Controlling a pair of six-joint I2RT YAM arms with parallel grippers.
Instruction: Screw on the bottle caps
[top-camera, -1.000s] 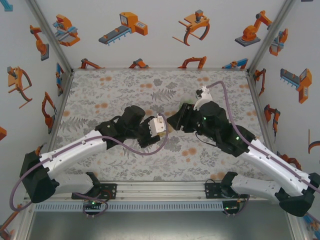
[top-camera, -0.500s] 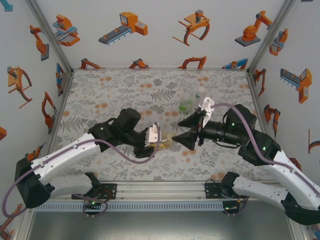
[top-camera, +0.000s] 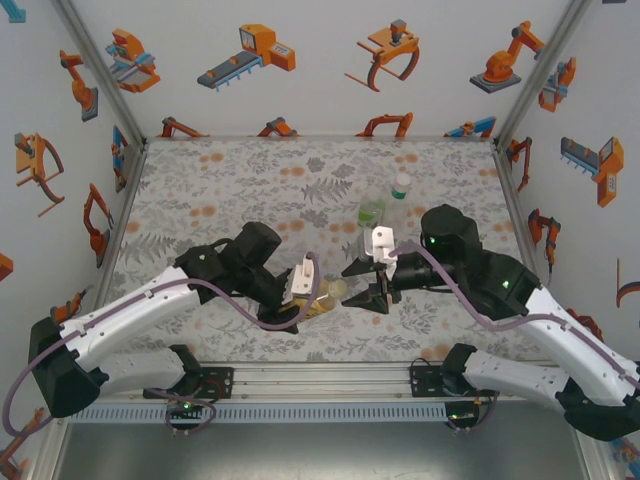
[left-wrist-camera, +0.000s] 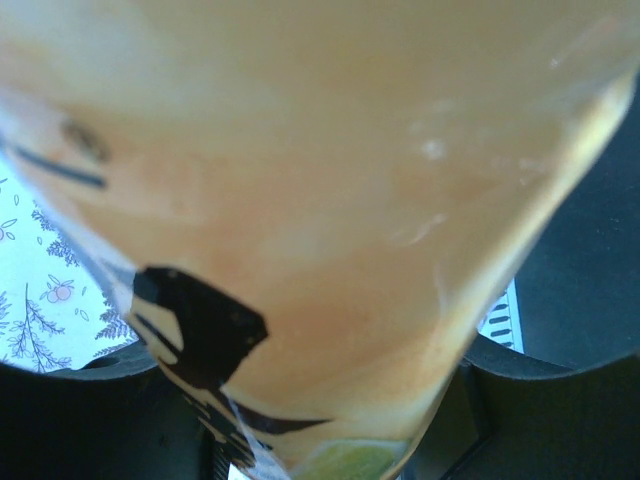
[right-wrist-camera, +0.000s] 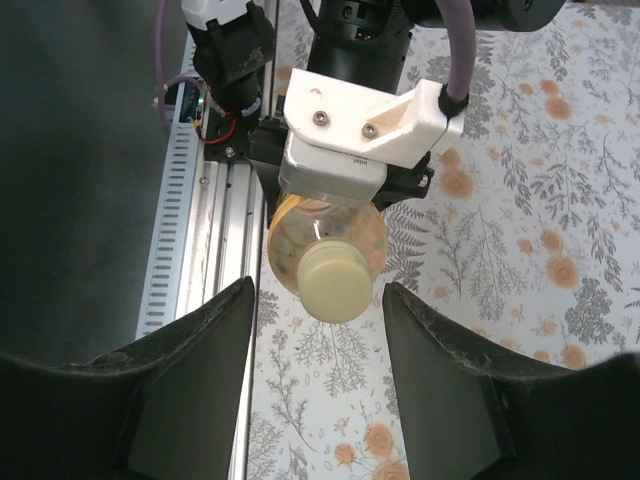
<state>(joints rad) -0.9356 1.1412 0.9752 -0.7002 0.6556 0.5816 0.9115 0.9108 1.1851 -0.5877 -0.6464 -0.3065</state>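
Gripping the amber bottle (top-camera: 332, 294) sideways in the left gripper (top-camera: 312, 301), to present its pale cap (right-wrist-camera: 337, 283) between the spread right gripper (right-wrist-camera: 318, 292) for tightening.

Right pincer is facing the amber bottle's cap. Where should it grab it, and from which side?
The left pincer holds the amber bottle tilted, its pale cap facing the open right pincer, which straddles it. So I'd grip the cap's round side wall, coming head-on along the bottle's axis.
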